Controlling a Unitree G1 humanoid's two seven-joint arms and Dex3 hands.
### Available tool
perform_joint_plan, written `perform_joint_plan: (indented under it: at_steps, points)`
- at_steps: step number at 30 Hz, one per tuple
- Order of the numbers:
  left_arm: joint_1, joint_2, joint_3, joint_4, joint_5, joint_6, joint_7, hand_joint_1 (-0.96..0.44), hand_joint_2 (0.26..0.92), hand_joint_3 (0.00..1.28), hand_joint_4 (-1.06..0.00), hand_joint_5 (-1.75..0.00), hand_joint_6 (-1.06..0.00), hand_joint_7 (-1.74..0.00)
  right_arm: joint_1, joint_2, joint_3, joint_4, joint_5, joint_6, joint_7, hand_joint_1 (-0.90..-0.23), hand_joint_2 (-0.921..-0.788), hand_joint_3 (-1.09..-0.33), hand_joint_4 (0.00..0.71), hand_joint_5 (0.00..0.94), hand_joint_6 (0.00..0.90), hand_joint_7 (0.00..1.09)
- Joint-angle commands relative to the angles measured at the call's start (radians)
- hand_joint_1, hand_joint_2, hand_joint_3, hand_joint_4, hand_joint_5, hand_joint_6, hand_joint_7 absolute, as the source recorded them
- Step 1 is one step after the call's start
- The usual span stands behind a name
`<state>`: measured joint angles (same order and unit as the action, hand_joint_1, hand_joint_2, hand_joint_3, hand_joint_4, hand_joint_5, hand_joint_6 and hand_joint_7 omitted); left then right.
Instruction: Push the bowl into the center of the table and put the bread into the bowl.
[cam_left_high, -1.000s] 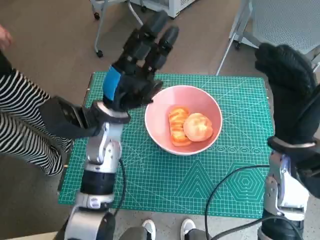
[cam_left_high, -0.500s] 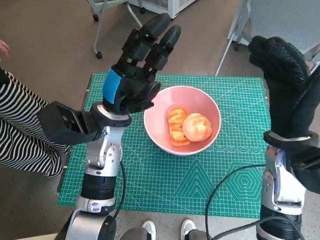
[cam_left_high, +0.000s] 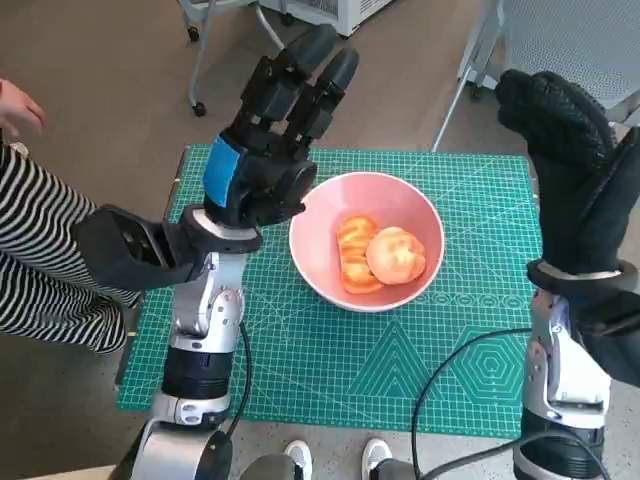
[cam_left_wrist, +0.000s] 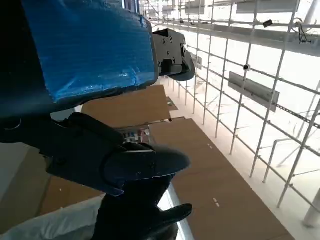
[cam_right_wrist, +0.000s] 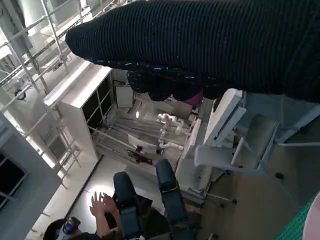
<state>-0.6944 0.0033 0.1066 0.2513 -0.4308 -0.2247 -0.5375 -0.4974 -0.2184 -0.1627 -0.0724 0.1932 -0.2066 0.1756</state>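
A pink bowl (cam_left_high: 366, 240) sits near the middle of the green cutting mat (cam_left_high: 300, 370) that covers the desk (cam_left_high: 125, 365). Inside it lie 2 pieces of bread: a round bun (cam_left_high: 397, 254) and, touching it on its left, a long glazed roll (cam_left_high: 354, 252).

The left hand (cam_left_high: 262, 150) is raised above the far left part of the mat, just beside the bowl's left rim but not touching it in the head view. Its fingers (cam_left_high: 300, 75) are stretched out straight and close together, pointing away from the robot, and they hold nothing. In the left wrist view the blue-taped back of the left hand (cam_left_wrist: 90, 45) fills the upper part, with the black fingers (cam_left_wrist: 145, 162) below it, spread and empty, against a ceiling of white beams.

The right hand (cam_left_high: 565, 150) in its black glove is lifted over the right edge of the desk, well apart from the bowl. It holds nothing; the glove's fingers look loosely extended upward. The right wrist view shows the glove as a dark band (cam_right_wrist: 210, 45) and, below it, the tips of the left hand's fingers (cam_right_wrist: 167, 192), a white chair (cam_right_wrist: 235, 135) and a person with raised hands (cam_right_wrist: 102, 205).

At the left edge of the head view a person in striped clothing (cam_left_high: 40, 250) stands next to the desk.
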Motion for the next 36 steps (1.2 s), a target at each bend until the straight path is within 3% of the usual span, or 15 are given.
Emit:
perform_joint_plan:
  at_steps: [1, 24, 36]
  points:
    - [-0.016, -0.003, -0.006, 0.016, 0.014, -0.03, -0.006, -0.7, 0.919, 0.46, 0.0, -0.13, 0.0, -0.49, 0.014, 0.0, -0.006, 0.01, -0.004, 0.012, -0.007, -0.7, -0.921, -0.681, 0.207, 0.004, 0.118, 0.56]
    - [-0.038, -0.008, -0.016, 0.092, 0.04, -0.107, -0.023, -0.68, 0.907, 0.49, 0.0, -0.14, 0.0, -0.46, 0.041, 0.003, -0.004, 0.008, -0.024, 0.008, -0.024, -0.712, -0.921, -0.677, 0.18, 0.0, 0.094, 0.56]
    - [-0.027, -0.004, -0.015, 0.091, 0.048, -0.112, -0.015, -0.67, 0.869, 0.57, 0.0, -0.15, 0.0, -0.51, 0.047, 0.004, 0.002, 0.017, -0.036, 0.006, -0.02, -0.732, -0.921, -0.678, 0.173, 0.0, 0.084, 0.57]
